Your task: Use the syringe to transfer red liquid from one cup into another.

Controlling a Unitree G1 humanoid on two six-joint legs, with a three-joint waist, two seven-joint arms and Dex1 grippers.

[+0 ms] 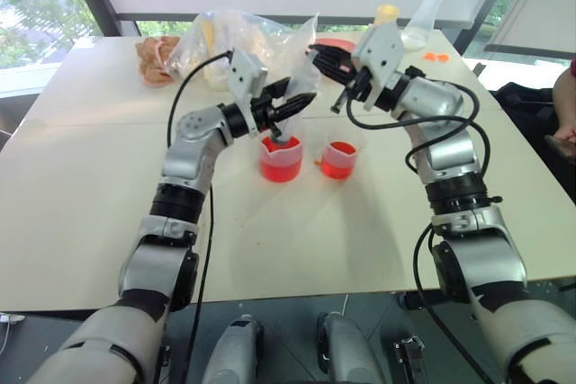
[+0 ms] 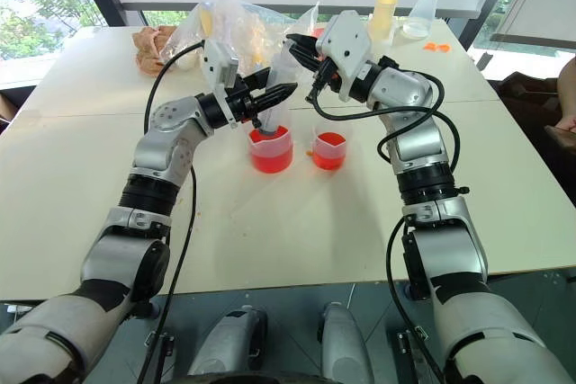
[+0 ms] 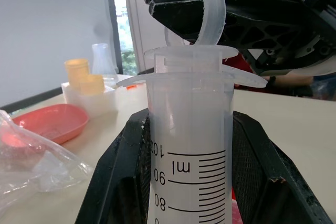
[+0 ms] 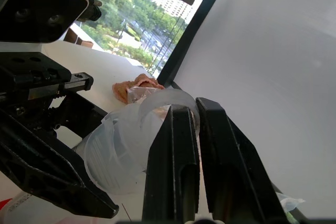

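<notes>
Two grippers on syringe (image 3: 189, 145) | left gripper (image 2: 274, 93) clamps barrel, tip in beaker (image 2: 271, 151) of red liquid (image 2: 272, 160) on desk (image 2: 81, 186) | right gripper (image 4: 191, 129) pinched on plunger ring (image 3: 202, 9) | step: drawing | next: pull plunger up steadily, then move to small cup (image 2: 329, 150)

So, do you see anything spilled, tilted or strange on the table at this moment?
Nothing stands out. Both cups, the wider cup and the smaller cup, stand upright with red liquid inside, and no spill shows around them. The syringe stands in the wider cup, held by the left gripper.
</notes>
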